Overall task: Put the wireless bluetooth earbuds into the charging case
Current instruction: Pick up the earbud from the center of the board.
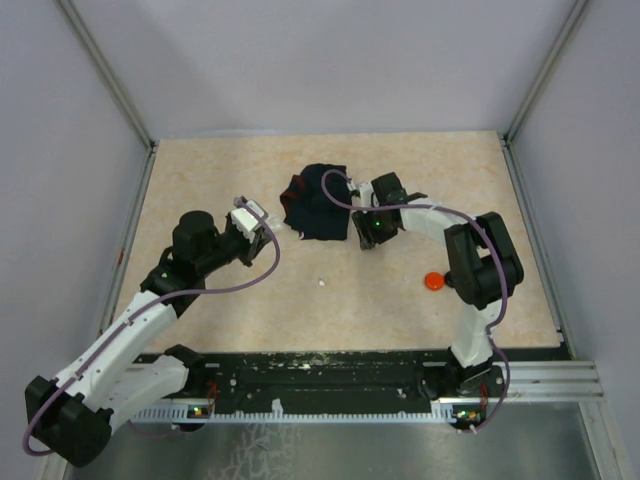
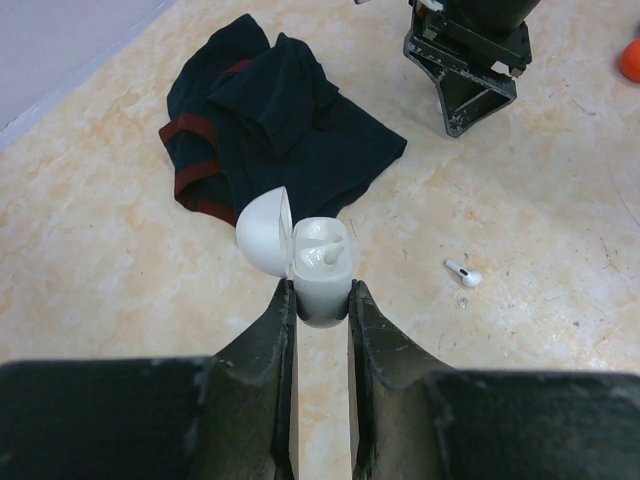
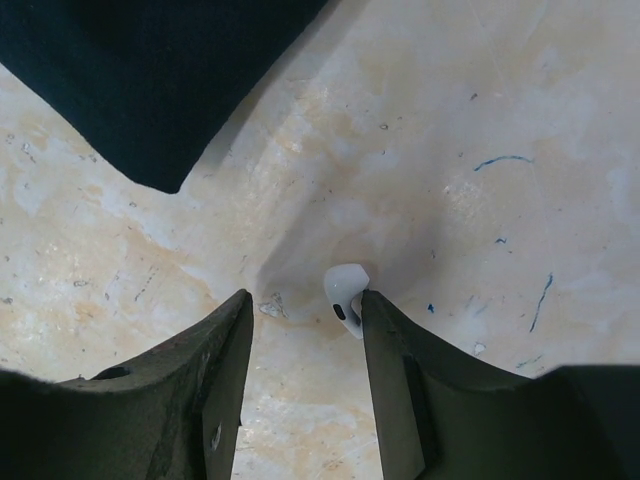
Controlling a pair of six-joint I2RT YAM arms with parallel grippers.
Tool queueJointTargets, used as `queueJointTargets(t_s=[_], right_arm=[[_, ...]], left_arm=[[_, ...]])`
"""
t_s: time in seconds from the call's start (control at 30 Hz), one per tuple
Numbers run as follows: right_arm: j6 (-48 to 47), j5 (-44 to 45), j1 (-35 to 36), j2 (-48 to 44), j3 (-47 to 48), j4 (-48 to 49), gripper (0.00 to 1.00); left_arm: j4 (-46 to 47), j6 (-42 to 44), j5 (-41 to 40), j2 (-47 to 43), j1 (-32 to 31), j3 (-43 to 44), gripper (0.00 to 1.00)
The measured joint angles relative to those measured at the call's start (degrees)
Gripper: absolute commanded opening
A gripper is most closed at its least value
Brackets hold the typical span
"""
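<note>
Left tool [image 2: 321, 292] is pressed together on the white charging case [image 2: 322, 275], pinching its lower body. The lid [image 2: 263, 232] is flipped open to one side. The wells of the case are empty.

The first earbud [image 2: 463, 273], white with a stem, lies loose on the beige surface [image 2: 540, 200], off to one side of the case and apart from both tools.

Right tool [image 3: 305, 305] is spread, tips low by the edge of the dark navy cloth [image 3: 150, 80]. The second earbud [image 3: 345, 290] rests against the inner face of one finger. The other finger stands clear of it, so there is no pinch. This bud lies on the surface.

An orange disc [image 1: 434, 281] lies on the surface beside the right arm.
</note>
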Motion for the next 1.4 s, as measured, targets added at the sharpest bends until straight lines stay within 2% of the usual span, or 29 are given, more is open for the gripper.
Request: queueJointTargets(t_s=[0.4,0.77,1.07,1.4], right_arm=[[-2.23,6.08,1.27,0.15,2.4,-2.4,0.43],[-6.03,7.45,2.12,2.89,5.92,-6.16,0.4],[-7.65,9.11,3.37,4.76,8.0,-8.24,0.33],[-8.35,11.08,4.33,5.49,9.33,-9.66,0.18]], left_arm=[[-0.11,0.0,0.0,0.26,0.0,0.0,0.01],[-0.13,0.0,0.0,0.35,0.0,0.0,0.01],[-0.13,0.0,0.24,0.35,0.0,0.0,0.01],[-0.13,0.0,0.42,0.85,0.0,0.0,0.0]])
